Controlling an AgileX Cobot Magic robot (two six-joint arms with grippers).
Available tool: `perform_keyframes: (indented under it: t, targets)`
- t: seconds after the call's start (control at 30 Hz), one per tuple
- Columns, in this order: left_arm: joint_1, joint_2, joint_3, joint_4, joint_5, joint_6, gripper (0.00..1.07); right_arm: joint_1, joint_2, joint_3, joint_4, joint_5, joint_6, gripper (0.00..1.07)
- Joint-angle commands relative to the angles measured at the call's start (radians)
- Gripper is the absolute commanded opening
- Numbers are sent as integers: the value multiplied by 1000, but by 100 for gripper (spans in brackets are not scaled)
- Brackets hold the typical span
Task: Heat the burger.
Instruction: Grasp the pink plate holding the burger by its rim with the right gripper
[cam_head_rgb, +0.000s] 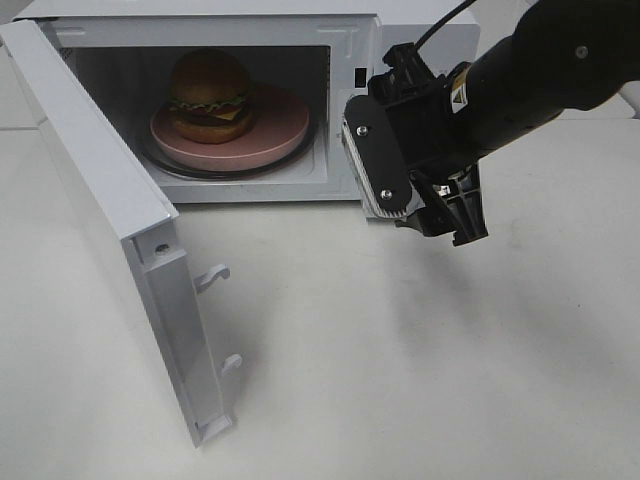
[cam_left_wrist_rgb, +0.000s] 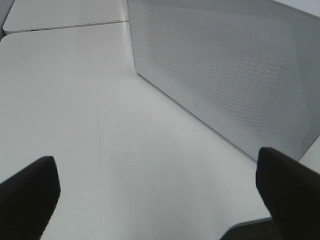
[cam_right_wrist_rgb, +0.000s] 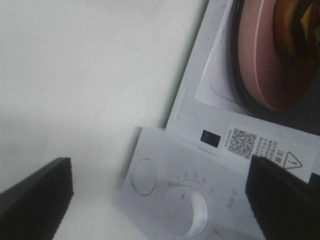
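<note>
The burger (cam_head_rgb: 210, 95) sits on a pink plate (cam_head_rgb: 275, 140) on the glass turntable inside the white microwave (cam_head_rgb: 350, 40). The microwave's door (cam_head_rgb: 110, 200) stands wide open to the left. My right gripper (cam_head_rgb: 420, 205) hovers in front of the microwave's control panel, open and empty. In the right wrist view the gripper (cam_right_wrist_rgb: 160, 200) points at the panel's dial (cam_right_wrist_rgb: 185, 210), with the plate (cam_right_wrist_rgb: 265, 60) and the burger's edge (cam_right_wrist_rgb: 295, 25) beyond. My left gripper (cam_left_wrist_rgb: 159, 200) is open and empty, outside the high view, facing the door's mesh outer face (cam_left_wrist_rgb: 225, 75).
Two white latch hooks (cam_head_rgb: 212, 277) stick out of the door's free edge. A round button (cam_right_wrist_rgb: 140, 176) sits beside the dial, and a QR sticker (cam_right_wrist_rgb: 241, 143) is on the microwave's frame. The white tabletop (cam_head_rgb: 400, 360) stretches in front of the microwave.
</note>
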Motion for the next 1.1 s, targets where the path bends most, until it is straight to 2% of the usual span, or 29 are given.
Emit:
perform_keyframes:
  t: [0.03, 0.37, 0.43, 0.53, 0.73, 0.83, 0.9, 1.1]
  targets:
    - [-4, -16, 2, 0, -15, -8, 100, 14, 41, -51, -1, 11, -4, 92]
    - [-4, -16, 2, 0, -15, -8, 100, 57, 142, -161, 2, 28, 0, 89]
    - [-4, -16, 2, 0, -15, -8, 100, 68, 192, -222, 3, 37, 12, 89]
    - [-4, -16, 2, 0, -15, -8, 100, 68, 204, -239, 3, 39, 14, 89]
    - [-4, -16, 2, 0, -15, -8, 100, 68, 323, -386, 3, 55, 47, 88]
    - [-4, -16, 2, 0, -15, -8, 100, 68, 336, -402, 3, 58, 55, 88]
    - [-4, -16, 2, 0, -15, -8, 100, 80, 395, -469, 3, 85, 71, 88]
    - [-4, -16, 2, 0, -15, -8, 100, 90, 462, -543, 7, 102, 72, 87]
